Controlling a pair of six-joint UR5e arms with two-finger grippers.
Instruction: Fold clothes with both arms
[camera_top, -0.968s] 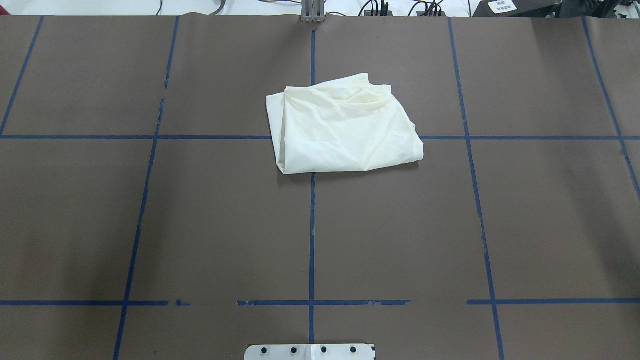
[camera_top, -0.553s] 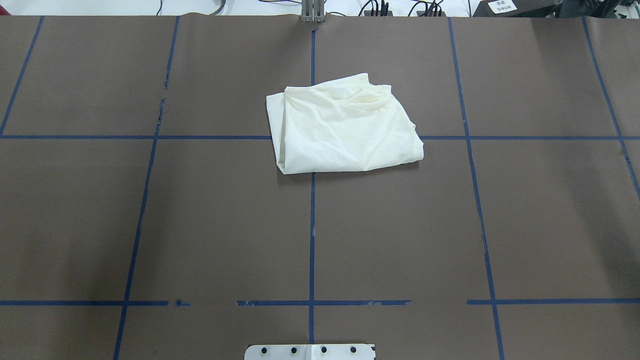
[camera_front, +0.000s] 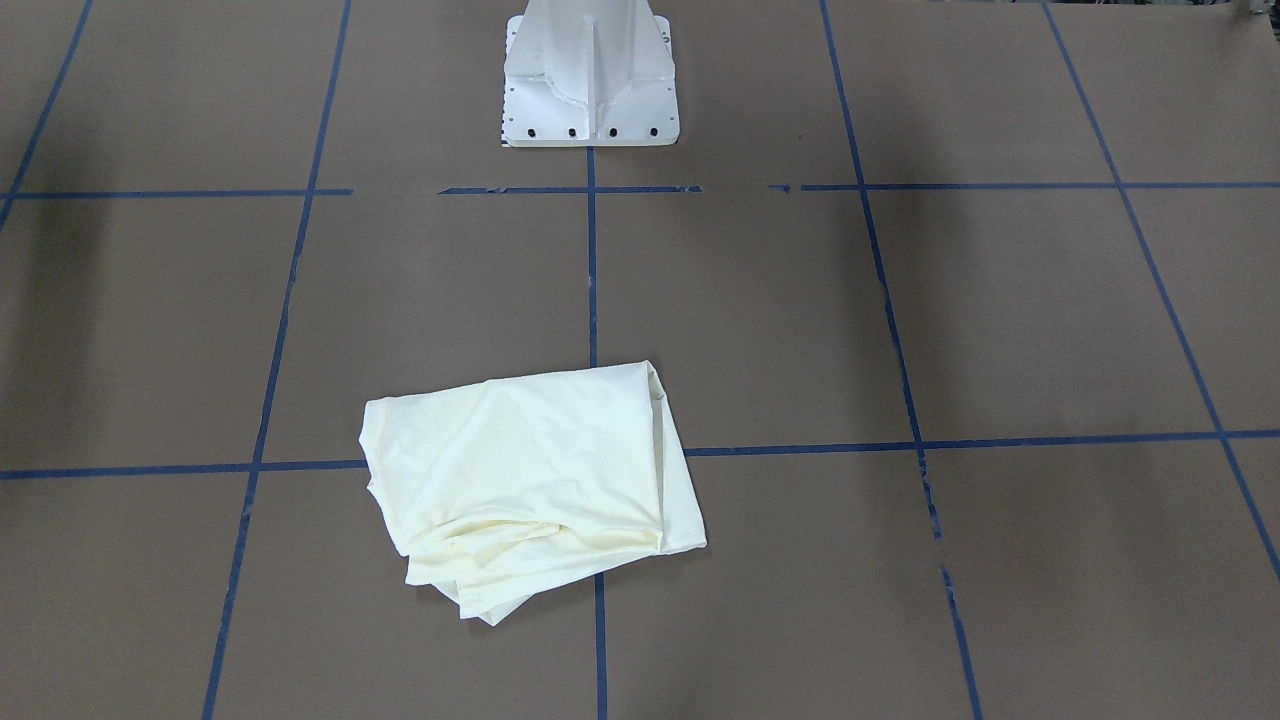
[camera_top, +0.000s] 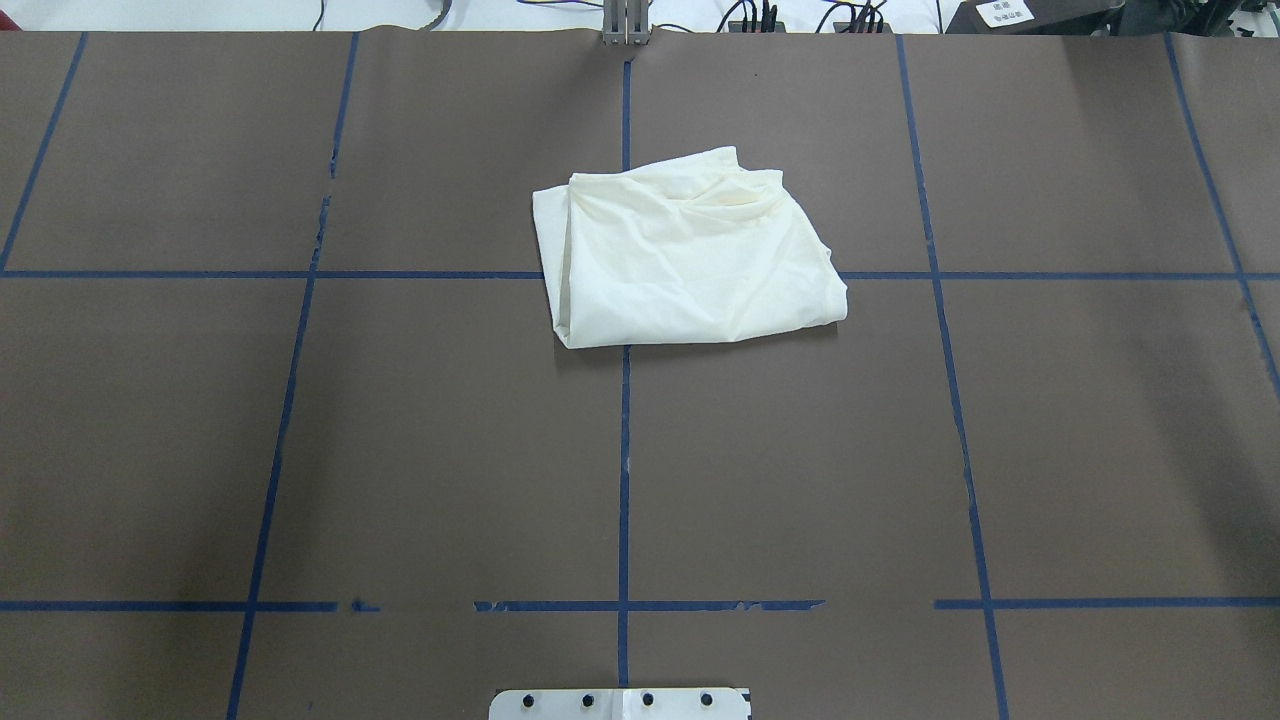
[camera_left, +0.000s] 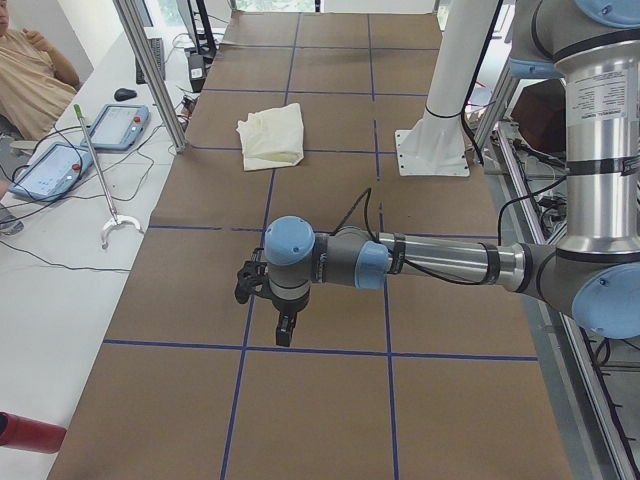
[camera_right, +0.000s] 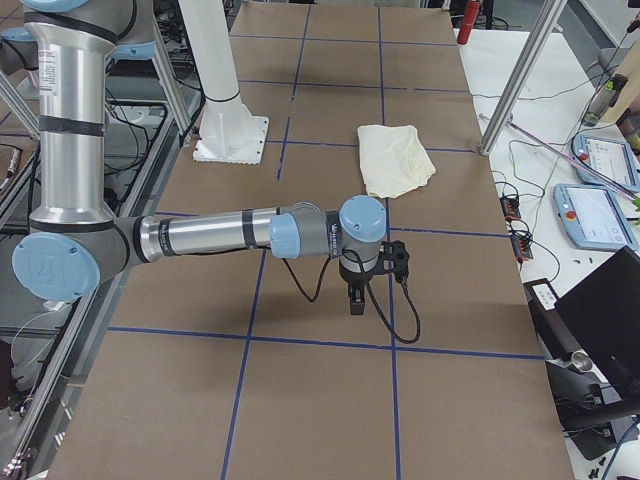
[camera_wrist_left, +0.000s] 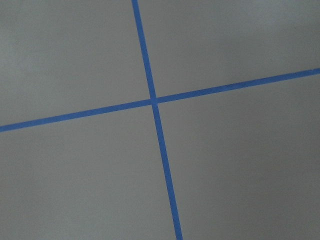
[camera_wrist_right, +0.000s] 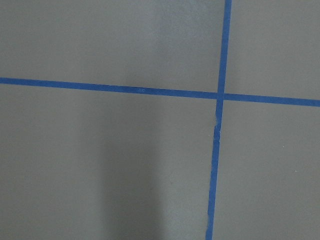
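Observation:
The cream-white T-shirt (camera_top: 690, 255) lies folded into a rough rectangle, plain side up, on the brown table's far middle. It also shows in the front-facing view (camera_front: 530, 470) and both side views (camera_left: 272, 135) (camera_right: 395, 158). No print shows. Both arms are out of the overhead and front-facing views. The left gripper (camera_left: 284, 335) hangs over the table far from the shirt, seen only in the exterior left view. The right gripper (camera_right: 355, 300) likewise shows only in the exterior right view. I cannot tell whether either is open or shut. The wrist views show only table and blue tape.
The white fixed pedestal (camera_front: 590, 70) stands at the robot's side of the table (camera_top: 400, 450), which carries a blue tape grid. Beyond the far edge are tablets (camera_left: 60, 165) (camera_right: 590, 210), cables, metal posts and a seated person (camera_left: 30, 70).

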